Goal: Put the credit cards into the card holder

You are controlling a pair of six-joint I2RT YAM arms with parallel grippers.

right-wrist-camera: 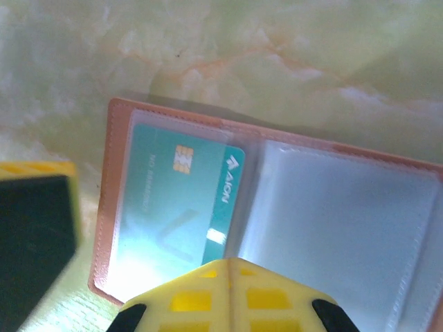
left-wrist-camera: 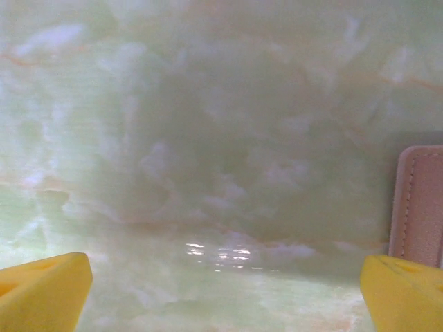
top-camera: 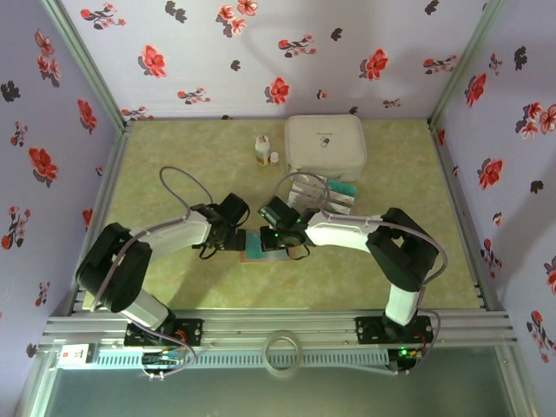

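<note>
- Right gripper [right-wrist-camera: 228, 280]: jaws closed, tips pressed together, with nothing seen between them.
- Just past those tips lies the holder [right-wrist-camera: 105, 207], opened flat. A teal card [right-wrist-camera: 183, 200] sits in the clear sleeve ahead-left of the tips.
- Left gripper [left-wrist-camera: 223, 287]: jaws spread wide over bare table [left-wrist-camera: 208, 138], with the holder's edge just beside the right fingertip.
- Loose cards [top-camera: 323, 196] lie well beyond the right jaws, with a box [top-camera: 326, 143] farther out.

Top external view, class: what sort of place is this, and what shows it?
Probably a robot test booth, not a home: flower-print walls box in a green marbled table, two arms are bolted to a metal rail, and the card holder, credit cards and white box look staged.
</note>
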